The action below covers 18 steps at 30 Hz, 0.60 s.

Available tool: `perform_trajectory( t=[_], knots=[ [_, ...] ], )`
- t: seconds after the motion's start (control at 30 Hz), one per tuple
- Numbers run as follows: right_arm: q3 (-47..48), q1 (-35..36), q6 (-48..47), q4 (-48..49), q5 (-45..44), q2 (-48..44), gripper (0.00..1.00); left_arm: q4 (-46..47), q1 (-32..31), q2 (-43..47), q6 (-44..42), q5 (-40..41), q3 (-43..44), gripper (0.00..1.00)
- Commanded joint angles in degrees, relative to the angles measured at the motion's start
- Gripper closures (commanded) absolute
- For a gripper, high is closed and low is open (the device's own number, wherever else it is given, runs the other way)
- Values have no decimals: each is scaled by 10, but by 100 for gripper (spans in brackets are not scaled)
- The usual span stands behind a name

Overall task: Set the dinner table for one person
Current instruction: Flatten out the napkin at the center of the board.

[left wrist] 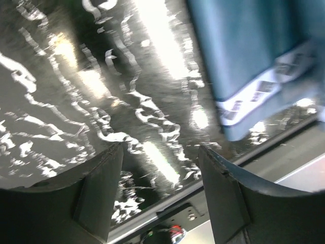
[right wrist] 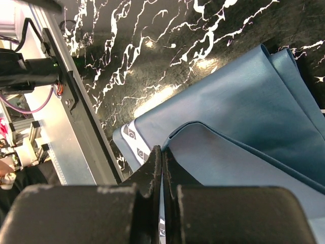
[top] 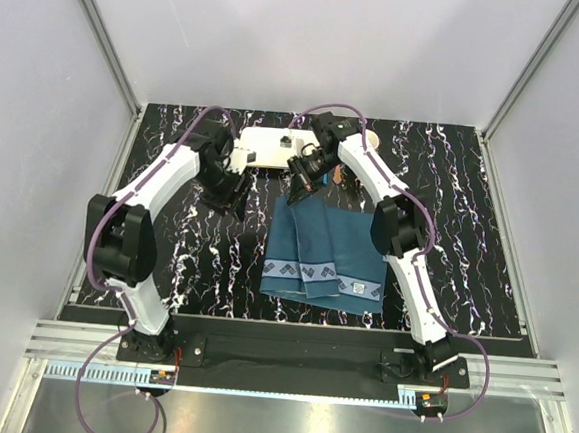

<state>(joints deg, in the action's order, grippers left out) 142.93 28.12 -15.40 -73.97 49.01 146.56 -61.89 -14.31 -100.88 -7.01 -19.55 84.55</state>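
The dinner table [top: 451,209] is a black top with white veins. On it lies a teal-blue placemat [top: 327,245] with a white patterned border, folded over itself in loose layers. My right gripper [top: 302,182] is shut on the placemat's far edge, and the cloth rises up to it. In the right wrist view the jaws [right wrist: 162,152] are pressed together with a fold of the placemat [right wrist: 244,117] pinched at their tips. My left gripper [top: 236,197] hovers open over bare table, left of the placemat. Nothing is between its fingers [left wrist: 101,188]; the placemat [left wrist: 244,46] lies off to their right.
A white tray [top: 265,149] with small items stands at the back, behind both grippers, and a pale round thing [top: 368,137] shows behind the right arm. The metal rail [right wrist: 66,117] runs along the table's near edge. White walls enclose the sides and back.
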Motion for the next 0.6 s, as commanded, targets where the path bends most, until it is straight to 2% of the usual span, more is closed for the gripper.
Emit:
perform_trajectory(
  t=[0.0, 0.1, 0.2, 0.37, 0.57],
  knots=[
    [26, 5, 0, 12, 3, 3, 100, 50, -3, 51, 31, -89, -15, 34],
    [35, 5, 1, 16, -7, 11, 100, 150, -7, 80, 102, -156, -48, 35],
    [48, 5, 8, 25, -8, 20, 100, 197, -33, 57, 135, -181, -47, 33],
    [81, 6, 14, 32, -17, 35, 100, 229, -73, -6, 179, -170, -12, 32],
    [105, 4, 18, 53, -33, 38, 100, 249, -116, -29, 169, -139, 0, 33]
  ],
)
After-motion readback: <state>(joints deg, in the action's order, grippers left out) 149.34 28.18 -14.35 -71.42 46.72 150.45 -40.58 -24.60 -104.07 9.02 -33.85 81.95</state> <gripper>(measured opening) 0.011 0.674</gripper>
